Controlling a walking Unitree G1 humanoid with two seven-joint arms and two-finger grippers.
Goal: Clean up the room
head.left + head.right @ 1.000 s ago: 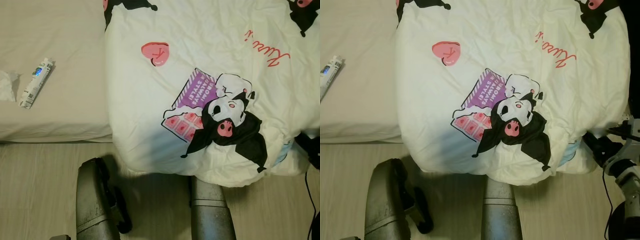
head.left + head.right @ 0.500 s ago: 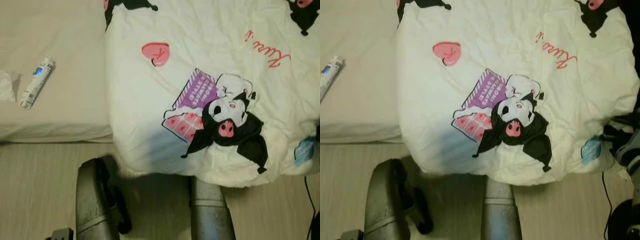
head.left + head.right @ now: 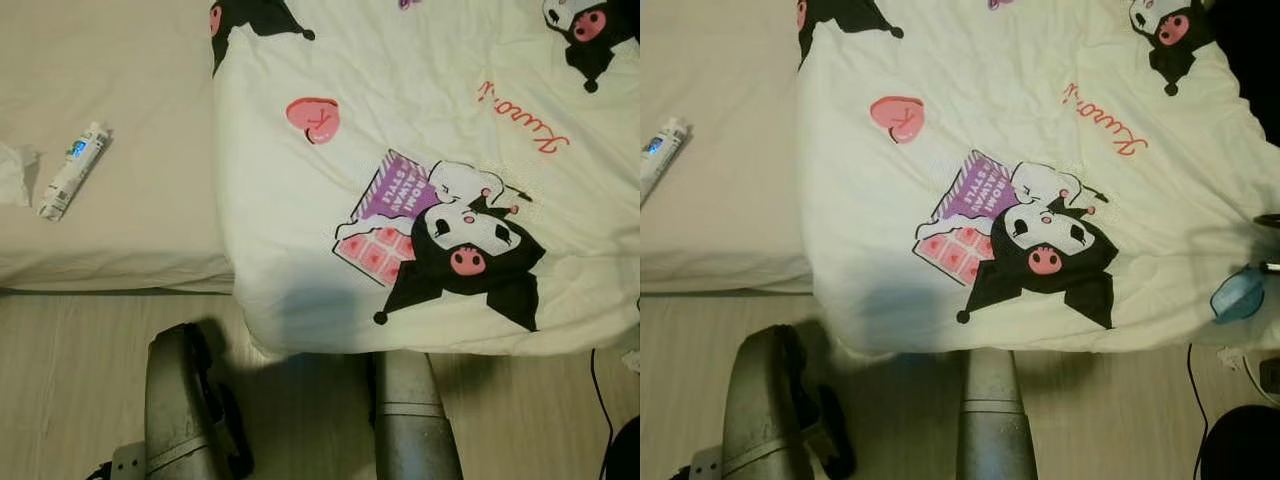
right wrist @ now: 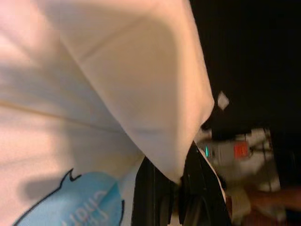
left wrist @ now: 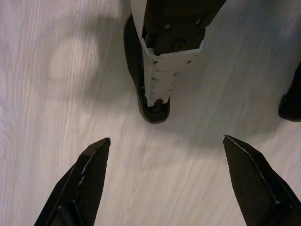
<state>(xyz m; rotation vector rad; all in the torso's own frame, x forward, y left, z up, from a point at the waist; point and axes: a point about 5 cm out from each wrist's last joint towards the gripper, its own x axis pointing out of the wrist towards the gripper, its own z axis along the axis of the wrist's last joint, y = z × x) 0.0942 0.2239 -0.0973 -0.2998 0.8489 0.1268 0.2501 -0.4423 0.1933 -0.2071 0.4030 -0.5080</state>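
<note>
A white quilt (image 3: pixel 420 110) printed with black cartoon figures, a pink heart and red lettering lies over the right part of a bed (image 3: pixel 120 90) with a cream sheet. Its near edge hangs over the bedside. My right gripper (image 4: pixel 179 188) is shut on a fold of the quilt's cloth near the right corner, beside a blue print (image 3: pixel 1237 295). On the bare sheet at the left lie a white tube (image 3: pixel 72 170) and a crumpled tissue (image 3: pixel 12 175). My left gripper (image 5: pixel 165 140) hangs open above the wooden floor, with nothing between its fingers.
Pale wooden floor (image 3: pixel 60 380) runs along the bedside. A black cable (image 3: pixel 1190 400) and a dark round object (image 3: pixel 1240 445) lie on the floor at the right. My left arm (image 3: pixel 180 410) hangs low near the bed edge, above my own foot (image 5: pixel 153 106).
The quilt's right corner has been drawn out to the right and the cloth now lies flatter along the bedside. My right gripper moved right with it. The left arm still hangs.
</note>
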